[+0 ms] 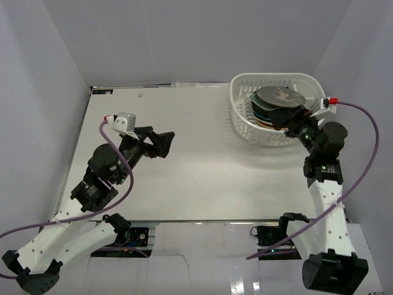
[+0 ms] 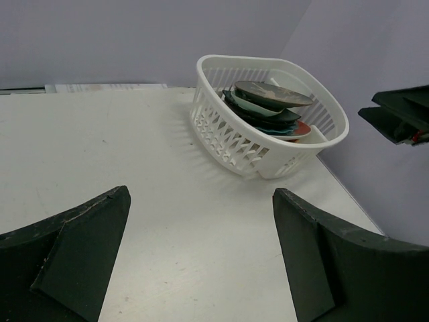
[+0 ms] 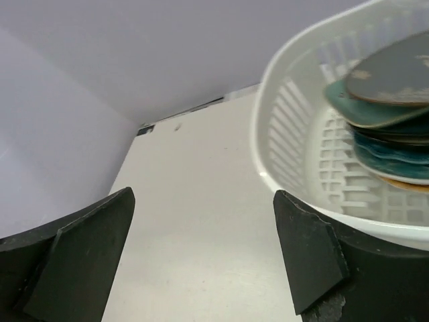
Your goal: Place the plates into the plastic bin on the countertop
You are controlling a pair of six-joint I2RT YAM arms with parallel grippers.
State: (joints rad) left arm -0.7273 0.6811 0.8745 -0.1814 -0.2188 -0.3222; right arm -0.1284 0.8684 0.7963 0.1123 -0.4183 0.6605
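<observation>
The white plastic bin (image 1: 241,120) stands at the far right of the countertop (image 1: 196,172). Several plates are stacked in it, with the dark grey round plate (image 1: 280,97) on top, tilted. Teal and mint plates show beneath it in the left wrist view (image 2: 268,111), where the bin (image 2: 221,127) is ahead to the right. My left gripper (image 1: 164,144) is open and empty over the left-middle of the countertop (image 2: 200,196). My right gripper (image 1: 295,126) is open and empty at the bin's near right rim (image 3: 203,196). In the right wrist view the bin's rim (image 3: 281,181) and the stacked plates (image 3: 392,74) are to the right.
Grey walls close the countertop at the back and on both sides. A dark part of the right arm (image 2: 402,117) shows at the right edge of the left wrist view. The table's far left corner (image 3: 146,129) shows in the right wrist view.
</observation>
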